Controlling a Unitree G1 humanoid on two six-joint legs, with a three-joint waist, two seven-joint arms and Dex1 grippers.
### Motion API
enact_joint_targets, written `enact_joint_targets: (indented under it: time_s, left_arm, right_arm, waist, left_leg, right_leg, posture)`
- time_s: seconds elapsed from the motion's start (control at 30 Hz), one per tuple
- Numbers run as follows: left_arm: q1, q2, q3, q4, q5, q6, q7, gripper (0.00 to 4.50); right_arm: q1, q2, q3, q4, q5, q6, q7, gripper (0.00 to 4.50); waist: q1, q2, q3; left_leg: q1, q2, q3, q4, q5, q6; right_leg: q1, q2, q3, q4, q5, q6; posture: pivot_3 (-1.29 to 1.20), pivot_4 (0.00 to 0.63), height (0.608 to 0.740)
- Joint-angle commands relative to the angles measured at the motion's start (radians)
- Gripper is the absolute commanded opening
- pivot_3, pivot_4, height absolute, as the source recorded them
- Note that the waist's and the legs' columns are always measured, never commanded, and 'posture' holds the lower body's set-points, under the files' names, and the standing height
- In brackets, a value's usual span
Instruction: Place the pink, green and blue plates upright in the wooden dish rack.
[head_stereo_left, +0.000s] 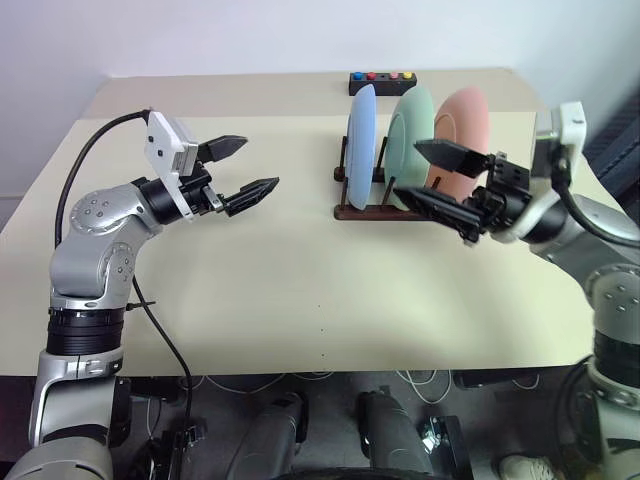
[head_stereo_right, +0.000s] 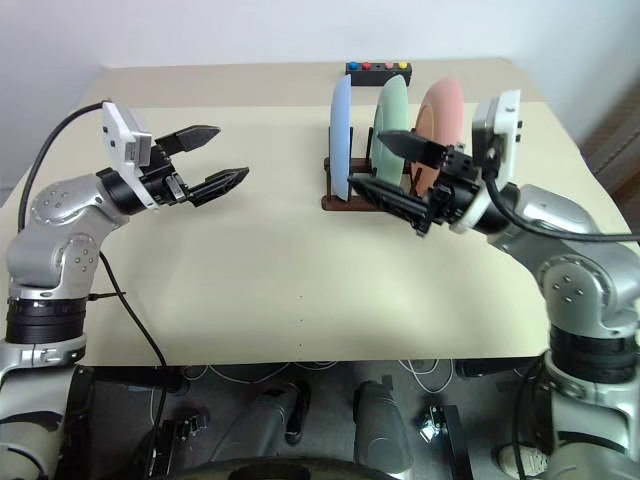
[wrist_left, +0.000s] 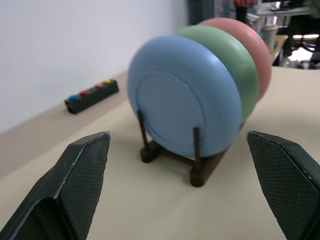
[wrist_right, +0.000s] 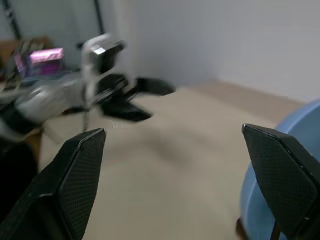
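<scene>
- Wooden dish rack: dark brown, pegged, standing on the bench in the upper centre-right of the left eye frame; all three plates sit in it.
- Blue plate: upright on edge between the pegs, at the end of the row nearest frame left.
- Green plate: upright, middle of the row, just beside the blue one.
- Pink plate: upright, at the end nearest frame right; its lower part is hidden behind the right pincer.
- Right pincer: released, fingers spread wide, holding nothing; it sits in front of the rack's right end, apart from the plates as far as can be told.
- Left pincer: released, grasping nothing, centre-left of the frame, well apart from the rack and pointing toward it.
- Bench: pale beige top, bare in the foreground.
- Black button box: coloured buttons, at the far edge behind the rack.
- Judgement: the placing looks complete; the step in hand appears to be clearing the arms. Done well, the right pincer should draw away from the rack without brushing the pink plate or nudging the rails.
</scene>
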Motion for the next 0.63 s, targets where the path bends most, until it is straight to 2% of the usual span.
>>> enact_joint_targets:
  time_s: [0.03,0.13,0.23,0.27,0.5,0.63]
  left_arm:
    - [0.018,0.028,0.005,0.024,-0.006,-0.029,-0.076,4.5]
    - [0.048,0.037,0.0,0.028,0.017,-0.064,-0.107,4.5]
    - [0.166,0.057,0.013,-0.01,-0.021,-0.092,-0.207,4.5]
    - [0.2,0.083,0.005,-0.023,-0.04,-0.053,-0.244,4.5]
    - [0.37,0.143,0.06,-0.146,-0.093,0.027,-0.251,4.5]
    - [0.417,0.133,0.063,-0.174,-0.09,0.007,-0.237,4.5]
  right_arm:
    - [0.057,-0.031,-0.036,-0.058,-0.002,-0.023,0.051,4.46]
    - [0.103,-0.039,-0.035,-0.054,-0.042,-0.056,0.084,4.46]
    - [0.204,-0.054,-0.045,-0.008,-0.142,-0.148,0.176,4.46]
    - [0.223,-0.054,-0.048,0.002,-0.163,-0.175,0.191,4.46]
    - [0.235,-0.038,-0.004,0.025,-0.194,-0.201,0.222,4.46]
    - [0.211,-0.047,0.018,0.036,-0.216,-0.213,0.241,4.46]
  waist:
    - [0.002,0.0,0.0]
    - [0.008,0.0,0.0]
    - [0.009,0.0,0.0]
    - [0.008,0.0,0.0]
    - [0.008,0.001,0.0]
    - [0.008,0.001,0.0]
  left_leg:
    - [0.0,0.0,0.0,0.0,0.0,0.0]
    - [0.0,0.0,0.0,0.001,0.0,0.0]
    - [0.0,0.0,0.0,0.001,-0.001,0.001]
    - [0.0,0.0,0.001,0.0,-0.002,0.002]
    - [0.0,0.0,0.002,0.001,-0.003,0.001]
    - [0.0,0.0,0.002,0.001,-0.003,0.0]
  right_leg:
    - [0.0,0.0,0.0,0.0,0.0,0.0]
    - [0.001,0.0,0.0,-0.001,0.001,-0.001]
    - [0.002,-0.001,0.0,-0.004,0.001,-0.001]
    - [0.002,-0.001,0.0,-0.005,0.001,-0.001]
    - [0.002,-0.002,0.0,-0.004,-0.001,-0.004]
    - [0.002,-0.002,0.0,-0.004,-0.001,-0.005]
  posture:
    - [0.0,0.15,0.74]
    - [0.0,0.15,0.74]
    - [0.0,0.15,0.74]
    - [0.0,0.15,0.74]
    - [0.0,0.15,0.74]
    - [0.0,0.15,0.74]
